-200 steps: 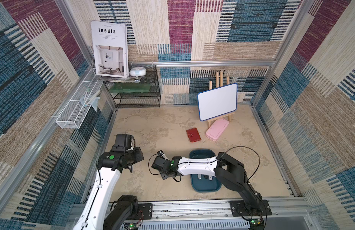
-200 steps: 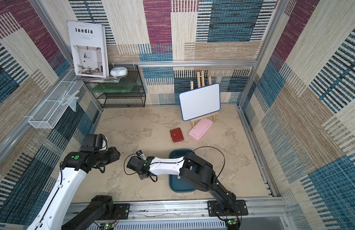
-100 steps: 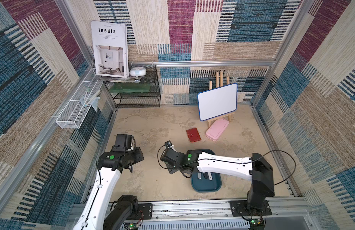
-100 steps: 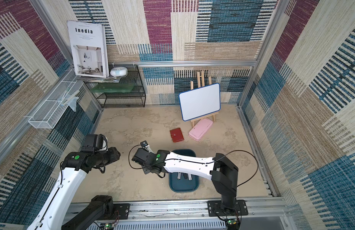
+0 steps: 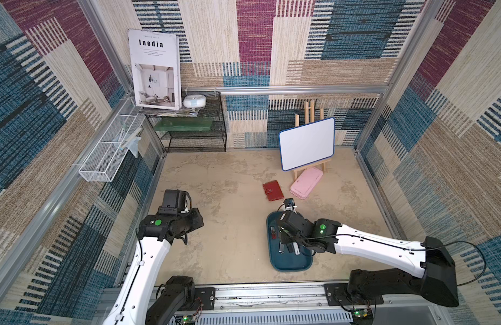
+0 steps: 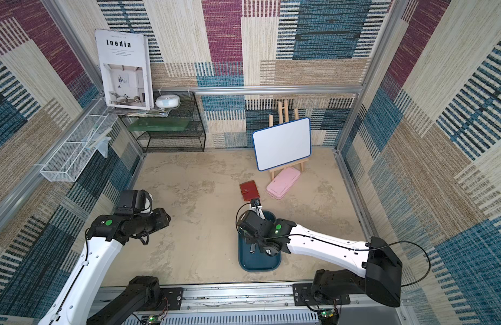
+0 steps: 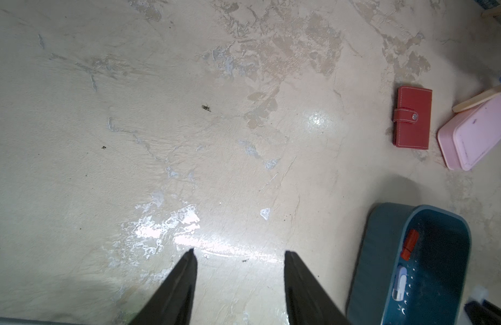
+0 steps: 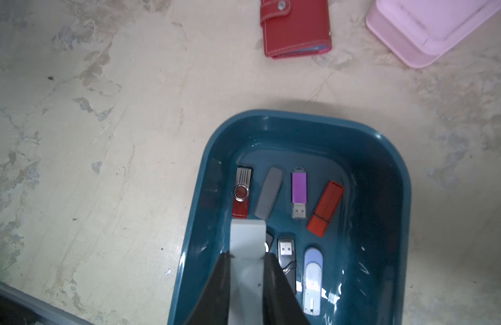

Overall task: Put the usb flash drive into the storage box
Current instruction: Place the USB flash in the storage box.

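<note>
Pinching a pale grey usb flash drive [image 8: 247,236], the right gripper [image 8: 247,256] hangs above the storage box [image 8: 305,118], a grip only the right wrist view shows; in both top views the wrist covers it. The left gripper [image 7: 239,256] stands spread above the table [image 7: 159,112].

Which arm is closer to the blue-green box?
Right. The right tool hangs over the storage box, shut on a grey flash drive. The left tool hovers over bare floor, well apart from it.
</note>
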You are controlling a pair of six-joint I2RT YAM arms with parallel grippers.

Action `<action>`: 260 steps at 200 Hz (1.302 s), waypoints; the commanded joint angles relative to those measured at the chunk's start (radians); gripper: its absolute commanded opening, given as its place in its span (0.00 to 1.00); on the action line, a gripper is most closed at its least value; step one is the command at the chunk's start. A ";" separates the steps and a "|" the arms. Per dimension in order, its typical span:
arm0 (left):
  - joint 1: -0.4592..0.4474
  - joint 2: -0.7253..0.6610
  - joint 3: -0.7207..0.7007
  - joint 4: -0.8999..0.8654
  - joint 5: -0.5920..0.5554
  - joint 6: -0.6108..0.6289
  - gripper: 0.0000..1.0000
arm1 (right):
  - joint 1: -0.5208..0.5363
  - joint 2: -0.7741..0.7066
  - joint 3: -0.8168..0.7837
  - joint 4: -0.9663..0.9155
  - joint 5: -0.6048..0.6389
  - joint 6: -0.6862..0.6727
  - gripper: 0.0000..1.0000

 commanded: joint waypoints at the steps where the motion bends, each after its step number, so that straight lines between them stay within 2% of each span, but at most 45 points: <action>1: -0.001 -0.001 0.000 0.011 0.003 0.003 0.54 | -0.001 0.016 -0.044 0.100 -0.082 0.035 0.19; 46: -0.008 -0.001 -0.004 0.012 -0.001 -0.001 0.54 | 0.002 0.169 -0.029 0.136 -0.200 0.011 0.20; 161: -0.013 0.004 -0.003 0.013 0.004 0.000 0.55 | 0.027 0.241 -0.094 0.216 -0.236 0.062 0.24; 219: -0.021 0.000 -0.004 0.011 0.002 0.000 0.55 | 0.027 0.244 -0.086 0.210 -0.229 0.066 0.39; 260: -0.026 -0.012 -0.002 0.014 0.000 0.000 0.55 | 0.027 0.165 -0.050 0.148 -0.205 0.043 0.40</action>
